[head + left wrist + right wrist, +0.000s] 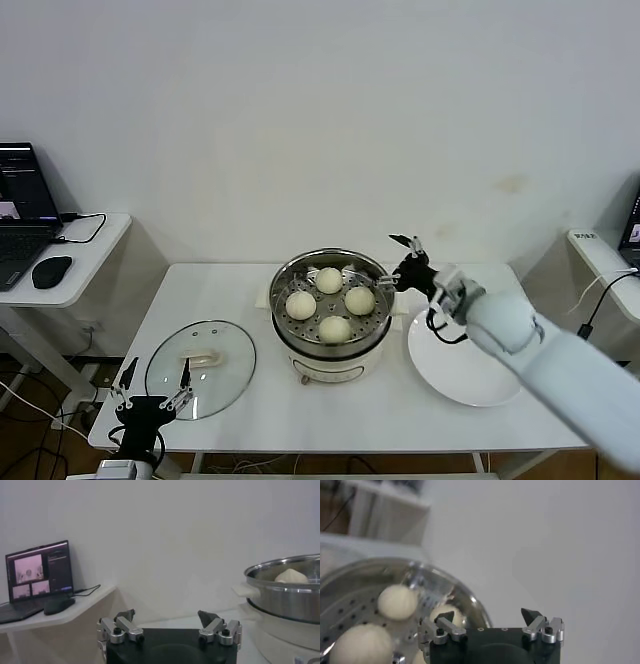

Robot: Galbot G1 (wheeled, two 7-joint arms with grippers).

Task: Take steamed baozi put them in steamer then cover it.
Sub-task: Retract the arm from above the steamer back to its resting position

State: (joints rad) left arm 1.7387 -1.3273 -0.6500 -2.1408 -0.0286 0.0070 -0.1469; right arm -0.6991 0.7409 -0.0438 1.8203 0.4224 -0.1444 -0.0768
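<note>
You have the white table in front of you, with the steamer standing near its middle on its cream pot base. Just to the right of it lies a flat white plate, bare. To the left, near the front edge, the glass lid rests flat on the table, handle up, well apart from the steamer.

All four buns sit inside the steel basket, on its perforated floor, spaced in a diamond.

Your right gripper hangs just beside the basket's right rim, above the gap between steamer and plate; its fingers are spread wide and hold nothing. Your left gripper is raised above the table's front left corner, near the lid's edge, fingers likewise fully apart and empty.
</note>
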